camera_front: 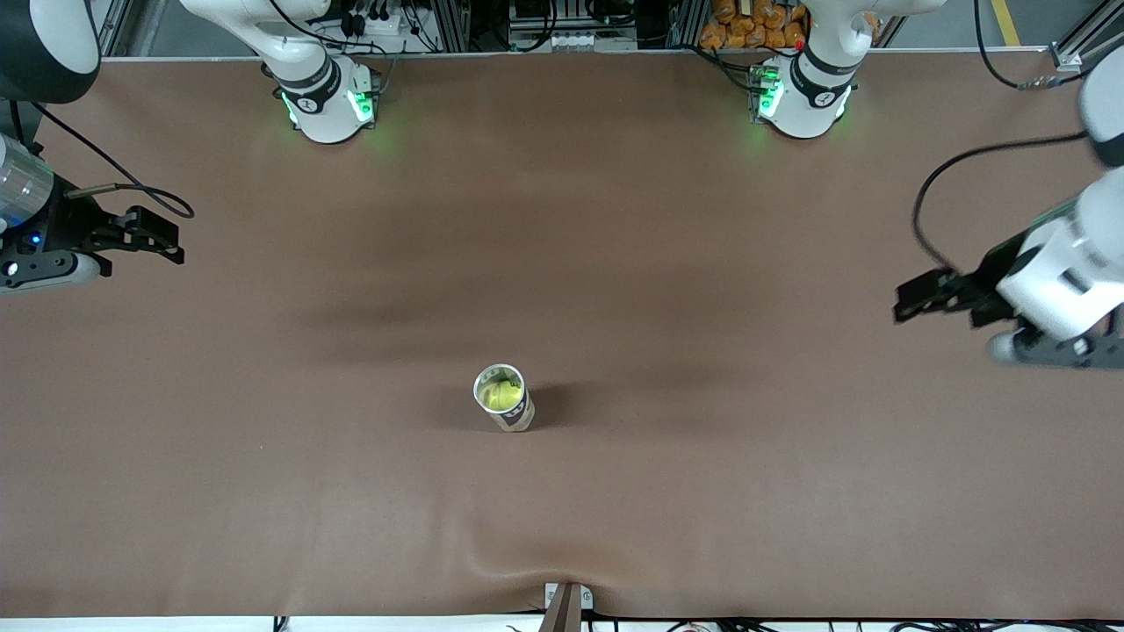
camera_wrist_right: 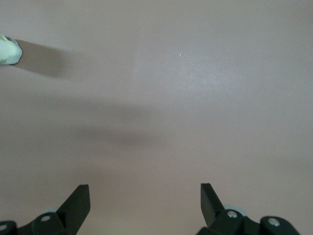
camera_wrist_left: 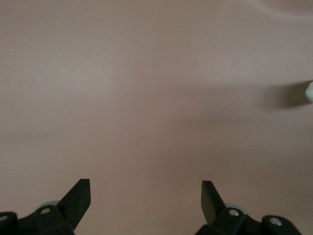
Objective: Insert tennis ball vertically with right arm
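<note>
I have the right gripper (camera_front: 162,237) hanging over the brown table covering (camera_front: 615,219) at the right arm's end, and from its wrist camera I see its two black fingers (camera_wrist_right: 78,203) spread wide with only bare brown cloth between them; it holds nothing and touches nothing. The clear cylindrical plastic can with a dark band near its base (camera_front: 505,399) stands upright well away from this pincer, toward the middle of the table and nearer to the front camera than the spot under it. The yellow-green tennis ball (camera_front: 498,396) sits inside that can, visible through its open top. In the right wrist view only a pale edge of the can (camera_wrist_right: 10,50) shows, with its shadow beside it.

The left gripper (camera_front: 918,298) moves over the cloth at the left arm's end, its black fingers (camera_wrist_left: 78,200) equally wide apart and empty. A sliver of the can (camera_wrist_left: 309,92) shows in its wrist view too, well apart from it.
</note>
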You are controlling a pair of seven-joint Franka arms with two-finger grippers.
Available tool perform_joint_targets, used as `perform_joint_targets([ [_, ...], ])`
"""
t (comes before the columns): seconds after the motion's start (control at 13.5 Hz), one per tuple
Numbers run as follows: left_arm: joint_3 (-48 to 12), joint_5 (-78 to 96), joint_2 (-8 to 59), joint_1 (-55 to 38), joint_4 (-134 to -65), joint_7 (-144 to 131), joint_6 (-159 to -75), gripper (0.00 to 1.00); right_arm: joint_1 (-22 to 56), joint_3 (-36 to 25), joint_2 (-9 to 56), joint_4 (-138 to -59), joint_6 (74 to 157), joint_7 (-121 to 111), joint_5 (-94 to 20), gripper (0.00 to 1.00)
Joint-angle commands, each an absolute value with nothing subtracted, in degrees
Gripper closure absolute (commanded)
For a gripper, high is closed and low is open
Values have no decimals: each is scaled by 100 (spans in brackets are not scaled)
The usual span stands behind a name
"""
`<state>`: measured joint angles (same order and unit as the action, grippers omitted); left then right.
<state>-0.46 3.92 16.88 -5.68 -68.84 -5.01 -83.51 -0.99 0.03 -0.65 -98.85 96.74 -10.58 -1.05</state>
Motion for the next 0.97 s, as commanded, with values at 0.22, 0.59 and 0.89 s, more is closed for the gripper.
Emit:
perform_joint_targets([
  [0.22, -132, 115, 994, -369, -7154, -642, -7673, 0, -79, 9, -105, -9783, 9476, -1002, -35, 0],
  [0.59, -149, -9, 740, -360, -7198, -580, -7655, 0, 70, 18, -105, -9432, 8877, -536, -44, 0],
  [0.89, -185, 9, 90, -369, -8161, -563, -7996, 0, 70, 18, -88, -8956, 8429, -536, -35, 0],
])
